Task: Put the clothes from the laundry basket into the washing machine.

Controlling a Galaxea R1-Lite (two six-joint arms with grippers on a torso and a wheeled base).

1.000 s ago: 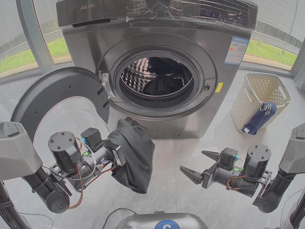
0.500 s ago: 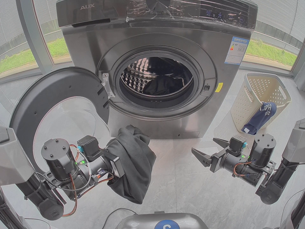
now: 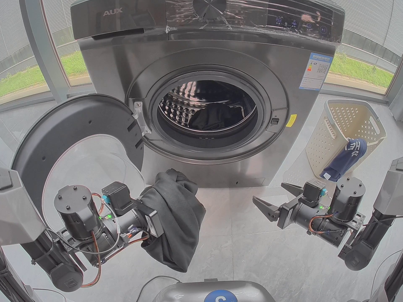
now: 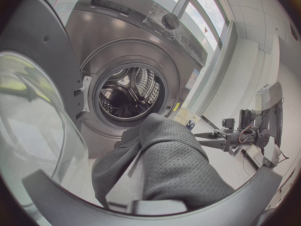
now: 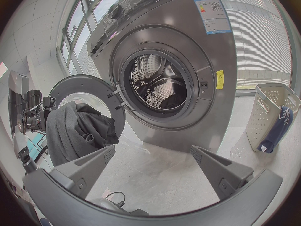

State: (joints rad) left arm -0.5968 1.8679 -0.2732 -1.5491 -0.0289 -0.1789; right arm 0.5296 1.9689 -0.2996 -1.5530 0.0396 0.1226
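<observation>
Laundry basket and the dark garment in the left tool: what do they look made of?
Laundry basket: probably moulded plastic, cream and matte, its walls pierced with regular holes. Dark garment: seemingly a knitted mesh fabric, matte, with fine pinholes and soft folds.

Washing machine: brushed dark-silver body, glossy black panel strip along the top. Blue-and-white label upper right, small yellow sticker right of the opening. Drum: chrome, regular dot perforation. Black garment inside it. Door, left of frame: matte dark-grey ring, clear glass. Charcoal garment, lower centre-left: plain, fine pinhole mesh in the left wrist view. Laundry basket, right: cream, dot-hole walls, cross cut-outs on the back wall. Navy garment over its rim: white print. Floor: pale grey tiles, faint veining. Right gripper: dark grey.
</observation>
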